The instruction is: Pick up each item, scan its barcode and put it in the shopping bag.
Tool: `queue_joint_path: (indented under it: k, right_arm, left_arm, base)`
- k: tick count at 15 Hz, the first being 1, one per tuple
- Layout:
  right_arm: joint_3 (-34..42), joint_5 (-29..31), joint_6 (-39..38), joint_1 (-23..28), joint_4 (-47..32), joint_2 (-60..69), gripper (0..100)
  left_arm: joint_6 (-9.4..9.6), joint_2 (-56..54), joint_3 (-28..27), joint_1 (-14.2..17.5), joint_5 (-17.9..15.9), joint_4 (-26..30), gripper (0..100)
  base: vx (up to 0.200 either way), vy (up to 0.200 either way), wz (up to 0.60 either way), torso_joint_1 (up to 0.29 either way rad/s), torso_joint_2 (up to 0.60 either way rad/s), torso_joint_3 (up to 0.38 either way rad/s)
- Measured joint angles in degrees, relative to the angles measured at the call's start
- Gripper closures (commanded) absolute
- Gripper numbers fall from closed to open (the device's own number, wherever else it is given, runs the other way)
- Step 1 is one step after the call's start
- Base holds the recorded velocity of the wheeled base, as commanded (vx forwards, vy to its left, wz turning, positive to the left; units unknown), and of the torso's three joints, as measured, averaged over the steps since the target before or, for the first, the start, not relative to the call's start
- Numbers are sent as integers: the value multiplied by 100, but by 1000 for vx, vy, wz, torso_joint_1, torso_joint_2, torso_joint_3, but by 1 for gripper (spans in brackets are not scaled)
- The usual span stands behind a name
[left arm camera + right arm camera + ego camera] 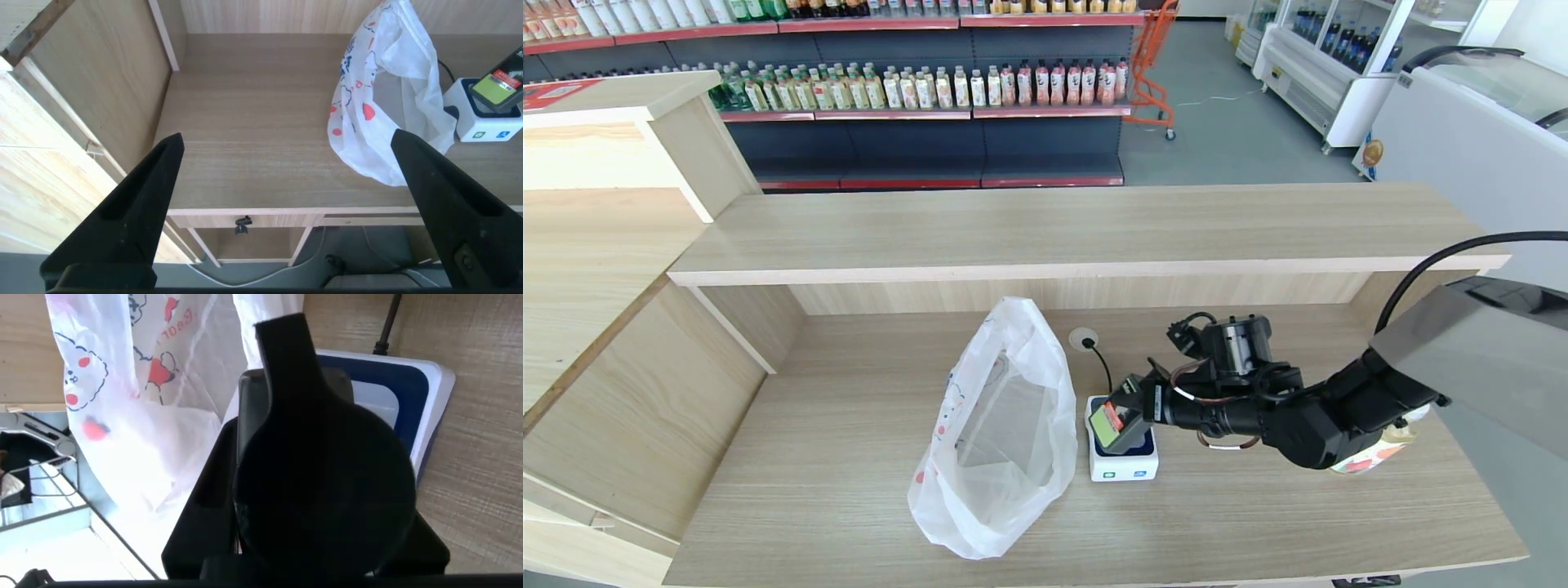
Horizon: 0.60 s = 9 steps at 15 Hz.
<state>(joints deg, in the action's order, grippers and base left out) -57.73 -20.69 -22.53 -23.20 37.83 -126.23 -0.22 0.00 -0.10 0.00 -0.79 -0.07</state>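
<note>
**Right end effector clamped on a small pack, right over the scanner**

Right end effector (1127, 412) was out at the middle of the bench (849, 457), fingers closed on the small pack (1112, 425), and that pack hung just above the white-and-blue scanner (1123, 467). Its green-and-red label face was turned up and toward the shopping bag (996, 441). The fingers covered too much of the pack to call its long axis with any confidence. From the right wrist, the dark held pack sat squarely in front, with the scanner's blue top (425, 392) behind it and the bag's printed plastic (122, 400) alongside.

The bag stood just beside the scanner on the robot's left, white and crumpled, mouth gaping upward. A black cable (1104, 367) ran from the scanner's far side to a round grommet (1083, 337) in the bench.

Over on the other side, the left end effector (286, 137) was spread wide with nothing between its fingers, hanging off the near edge of the bench, well apart from the bag. On the right, a printed package (1372, 457) sat on the bench, half hidden under the right arm.
</note>
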Motion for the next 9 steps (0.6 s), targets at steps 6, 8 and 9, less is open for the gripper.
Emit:
queue_joint_path:
  k: [6,8,9]
  right_arm:
    - [-17,-20,-90,-4,29,88,100]
    - [35,-35,-229,-4,32,462,100]
    - [101,-35,-254,-1,33,749,100]
  left_arm:
    - [-2,0,0,0,0,0,0]
    - [-2,0,0,0,0,0,0]
    - [-2,2,0,0,1,0,0]
  base:
    - [0,0,0,0,0,0]
    - [0,0,0,0,0,0]
    - [0,0,0,0,0,0]
